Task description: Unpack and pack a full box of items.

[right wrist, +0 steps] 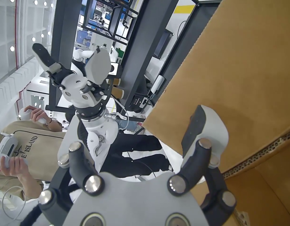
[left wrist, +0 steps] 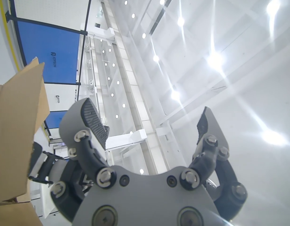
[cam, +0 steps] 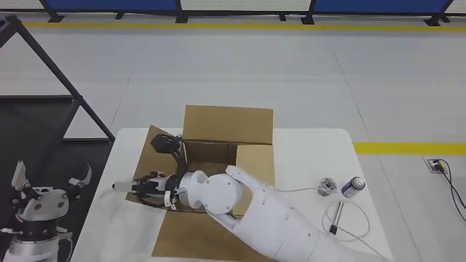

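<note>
While the right arm lies across the open cardboard box [cam: 228,124], the right tool [cam: 135,186] sits at the outer edge of the box's left flap [cam: 149,161], spread wide, nothing gripped. Right wrist view puts one finger [right wrist: 201,128] just beside the flap's face; can't tell if it touches. Box count: 1, mid white tabletop [cam: 306,153], 3 flaps folded out (back, left, front), right one folded in over the opening, front one partly under the arm. Box contents: hidden by the arm, can't tell. Left tool [cam: 51,178]: off the tabletop's left edge, well apart from the box, pointing up, both fingers splayed, released, empty. Right wrist view also catches it beyond the flap, same splayed fingers. Loose on the tabletop right of the box: 3 items plus 1 cable. That is 1 small round piece [cam: 326,186], 1 blue-and-white can [cam: 353,186] upright just beside it, 1 slim stick [cam: 336,217] with a dark end nearer the front edge, and 1 thin white cable [cam: 358,227] curling beside the stick. All 4 lie well apart from both tools.
</note>
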### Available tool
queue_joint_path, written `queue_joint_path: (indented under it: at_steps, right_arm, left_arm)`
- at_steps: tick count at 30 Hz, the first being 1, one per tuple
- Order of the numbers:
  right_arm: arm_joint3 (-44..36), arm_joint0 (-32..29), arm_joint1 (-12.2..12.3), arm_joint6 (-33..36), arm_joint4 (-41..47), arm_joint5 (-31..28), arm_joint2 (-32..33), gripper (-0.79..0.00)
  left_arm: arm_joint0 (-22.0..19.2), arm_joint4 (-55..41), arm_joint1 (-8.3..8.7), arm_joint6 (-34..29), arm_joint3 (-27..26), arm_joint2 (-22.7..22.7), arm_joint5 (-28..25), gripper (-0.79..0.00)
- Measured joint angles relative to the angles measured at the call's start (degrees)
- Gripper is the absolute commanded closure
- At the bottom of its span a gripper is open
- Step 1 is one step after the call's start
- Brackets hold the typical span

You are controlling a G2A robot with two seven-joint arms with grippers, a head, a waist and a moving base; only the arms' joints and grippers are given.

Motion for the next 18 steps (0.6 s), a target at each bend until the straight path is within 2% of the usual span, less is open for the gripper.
queue_joint_path:
  at_steps: [5,9,13,18]
  right_arm:
    - [5.0,1.2,-2.4,0.9,0.5,-0.8,-0.8,-0.785]
    - [4.9,2.0,-2.4,1.1,-1.3,-1.6,0.9,-0.785]
    - [0.2,0.5,-0.1,1.3,-5.9,-0.5,5.0,-0.785]
    - [-11.8,-7.3,4.5,1.7,-13.7,3.9,12.7,-0.785]
  left_arm:
    - [0.5,0.3,-0.20,-0.6,-0.5,0.1,0.7,-0.785]
    - [0.4,1.5,-0.26,-1.5,-1.0,0.7,2.0,-0.785]
    - [0.3,4.1,-0.13,-3.7,-2.4,1.1,3.8,-0.785]
    - [-0.6,6.9,-0.09,-4.3,-5.1,2.1,5.1,-0.785]
